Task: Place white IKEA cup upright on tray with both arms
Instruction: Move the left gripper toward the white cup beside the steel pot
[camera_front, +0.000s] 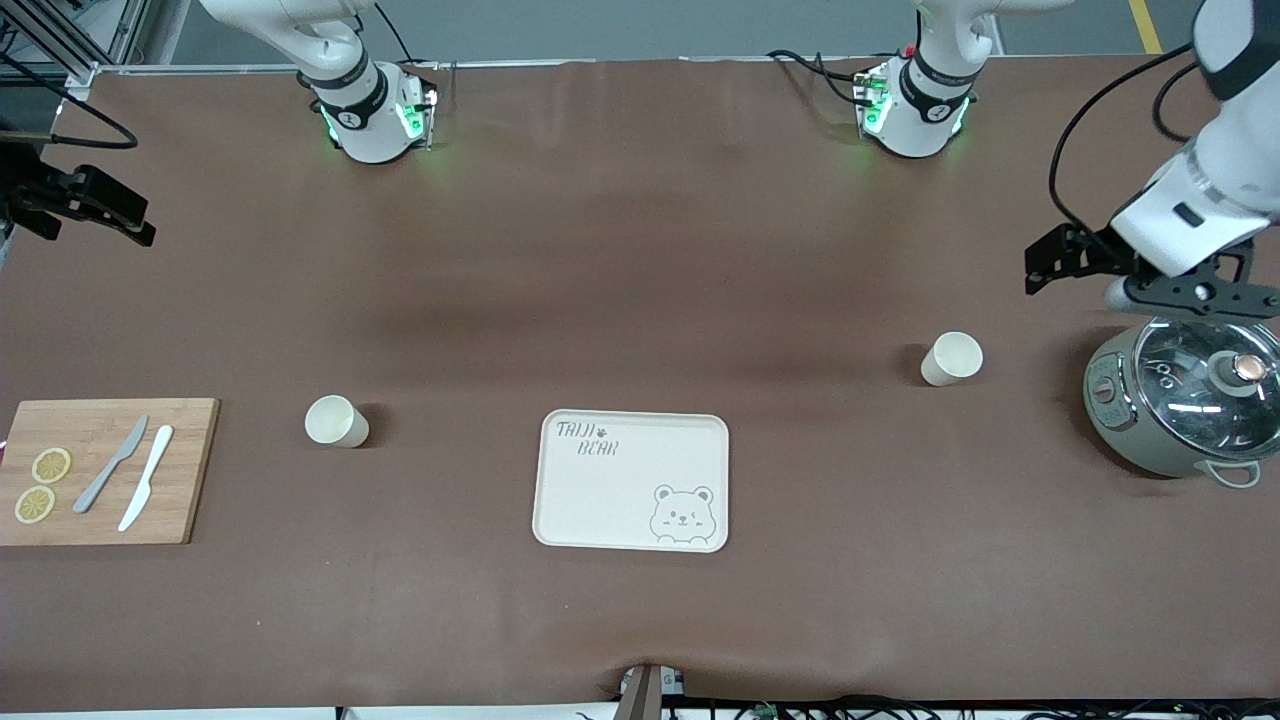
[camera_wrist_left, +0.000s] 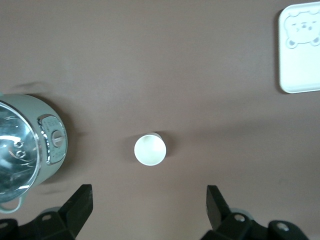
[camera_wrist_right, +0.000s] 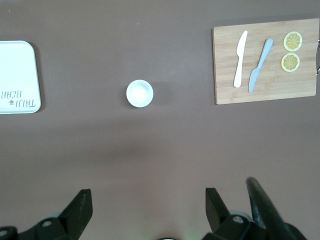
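Two white cups stand upright on the brown table. One cup (camera_front: 335, 421) is toward the right arm's end and also shows in the right wrist view (camera_wrist_right: 139, 93). The other cup (camera_front: 951, 358) is toward the left arm's end and also shows in the left wrist view (camera_wrist_left: 149, 149). The cream bear tray (camera_front: 632, 480) lies bare between them, nearer the front camera. My left gripper (camera_front: 1195, 292) hangs open and empty high over bare table beside the pot. My right gripper (camera_front: 90, 205) hangs open and empty high over bare table at the right arm's end (camera_wrist_right: 148, 207).
A grey-green cooking pot (camera_front: 1185, 400) with a glass lid stands at the left arm's end. A wooden cutting board (camera_front: 100, 470) with two knives and two lemon slices lies at the right arm's end. The tray's corner shows in both wrist views (camera_wrist_left: 300, 50) (camera_wrist_right: 17, 77).
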